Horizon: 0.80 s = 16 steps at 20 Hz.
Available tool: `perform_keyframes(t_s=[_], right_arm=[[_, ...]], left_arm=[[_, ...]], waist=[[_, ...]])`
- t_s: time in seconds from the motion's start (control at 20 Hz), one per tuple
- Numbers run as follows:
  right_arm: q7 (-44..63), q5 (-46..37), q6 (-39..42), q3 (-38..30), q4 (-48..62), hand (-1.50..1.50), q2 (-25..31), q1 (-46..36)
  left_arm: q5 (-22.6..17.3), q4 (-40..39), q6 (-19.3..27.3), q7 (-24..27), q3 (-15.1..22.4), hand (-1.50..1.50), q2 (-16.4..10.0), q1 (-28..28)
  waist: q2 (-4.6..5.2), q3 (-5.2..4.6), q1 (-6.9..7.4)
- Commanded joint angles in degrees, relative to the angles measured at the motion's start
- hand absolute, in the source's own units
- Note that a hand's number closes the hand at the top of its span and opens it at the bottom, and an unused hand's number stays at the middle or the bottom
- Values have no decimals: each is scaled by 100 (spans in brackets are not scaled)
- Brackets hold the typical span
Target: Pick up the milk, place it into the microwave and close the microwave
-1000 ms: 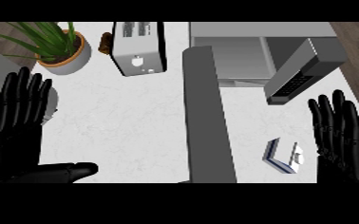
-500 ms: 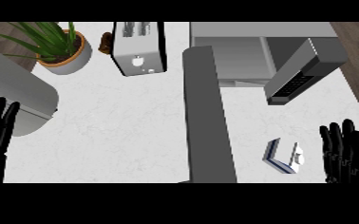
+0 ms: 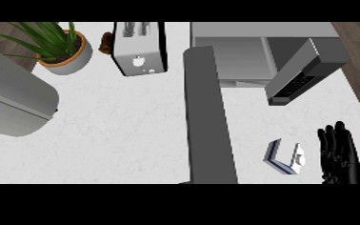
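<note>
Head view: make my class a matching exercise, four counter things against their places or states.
1 green plant in a tan pot
2 silver toaster
3 white-and-blue milk carton
4 grey microwave

A beside the right robot hand
B open, far right
C far-left corner
D between plant and microwave

Pairs: 1-C, 2-D, 3-A, 4-B.

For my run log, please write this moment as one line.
milk: on counter, untouched | right robot hand: open, beside milk | microwave: door open
</note>
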<state>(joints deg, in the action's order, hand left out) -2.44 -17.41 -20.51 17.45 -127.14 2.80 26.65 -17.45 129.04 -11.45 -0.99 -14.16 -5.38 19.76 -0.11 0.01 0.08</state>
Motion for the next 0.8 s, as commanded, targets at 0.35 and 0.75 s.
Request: perform_keyframes(t_s=[0.35, 0.75], right_arm=[[-1261, 889, -230, -670, 1582, -150, -218, 69], [-2314, 1743, 255, -1808, 2904, -150, 100, -99]], left_arm=[[-291, 188, -504, 96, -455, -150, 98, 475], [-582, 86, -768, 115, -857, -150, 79, 412]], waist=[[2, 0, 3], [5, 0, 4]])
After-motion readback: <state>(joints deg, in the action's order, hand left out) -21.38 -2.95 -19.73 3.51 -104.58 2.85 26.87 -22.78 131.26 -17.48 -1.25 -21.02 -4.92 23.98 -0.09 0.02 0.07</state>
